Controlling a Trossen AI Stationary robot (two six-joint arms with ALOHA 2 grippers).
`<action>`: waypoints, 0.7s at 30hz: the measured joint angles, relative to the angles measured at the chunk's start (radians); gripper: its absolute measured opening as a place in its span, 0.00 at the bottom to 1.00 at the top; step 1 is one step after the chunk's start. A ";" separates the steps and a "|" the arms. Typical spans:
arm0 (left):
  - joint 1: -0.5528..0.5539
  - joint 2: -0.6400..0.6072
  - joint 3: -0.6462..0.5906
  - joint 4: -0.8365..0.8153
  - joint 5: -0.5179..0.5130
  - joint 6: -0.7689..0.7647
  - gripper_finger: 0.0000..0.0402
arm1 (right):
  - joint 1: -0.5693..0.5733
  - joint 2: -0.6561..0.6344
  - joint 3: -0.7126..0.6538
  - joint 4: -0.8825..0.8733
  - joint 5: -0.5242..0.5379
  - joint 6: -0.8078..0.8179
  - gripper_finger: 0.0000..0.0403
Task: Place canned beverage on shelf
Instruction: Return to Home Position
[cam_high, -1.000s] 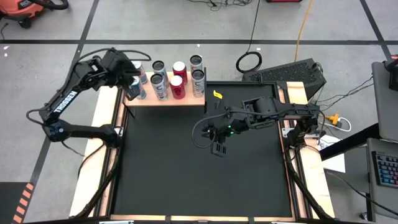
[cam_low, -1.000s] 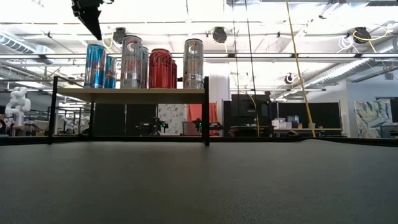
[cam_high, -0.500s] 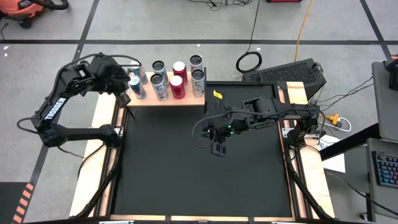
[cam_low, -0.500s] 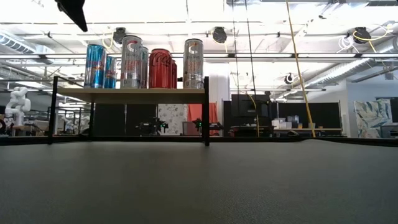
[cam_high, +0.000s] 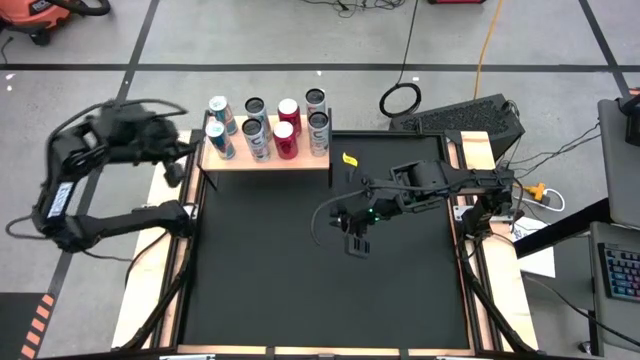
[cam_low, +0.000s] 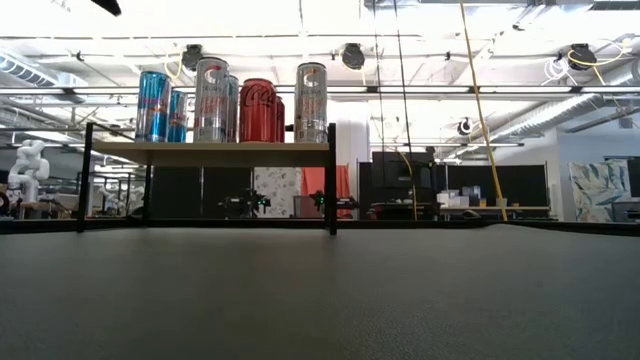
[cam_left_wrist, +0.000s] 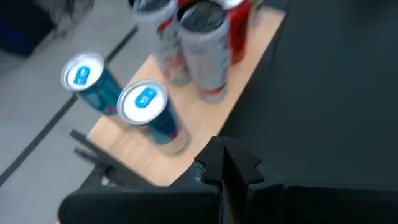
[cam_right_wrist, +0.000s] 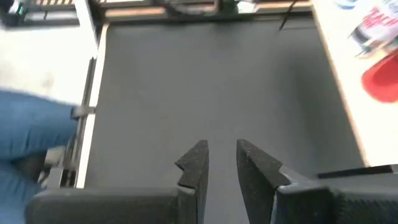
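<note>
Eight cans (cam_high: 268, 128) stand on the shelf (cam_high: 300, 162) at the bench's far-left corner. Left gripper (cam_left_wrist: 222, 163) sits near the shelf, fingers clenched on nothing. Right gripper (cam_right_wrist: 217, 163) hangs mid-bench, fingers slightly parted, empty. The left arm is best homed up and away from the cans.

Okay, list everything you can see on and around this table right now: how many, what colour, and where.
shelf: one, light wood, black legs, table's far edge
blue cans: two, shelf's left end
white-and-pink cans: two, beside the blue
red cans: two, next along
silver cans: two, shelf's right end
yellow tag: one, on the right arm, above the black mat
black ring: one, floor beyond the table
left gripper: fingers shut, empty, beside the shelf's left end
right gripper: fingers open, empty, over the mat
</note>
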 joint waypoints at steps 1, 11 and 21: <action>0.000 -0.023 0.000 0.006 0.016 -0.001 0.00 | 0.005 0.000 0.000 -0.018 -0.016 -0.008 0.17; 0.000 -0.249 0.001 0.060 0.196 -0.068 0.00 | 0.095 -0.070 -0.001 -0.071 -0.052 -0.121 0.17; 0.001 -0.478 0.001 0.057 0.203 -0.115 0.00 | 0.246 -0.296 0.000 0.052 -0.053 -0.253 0.17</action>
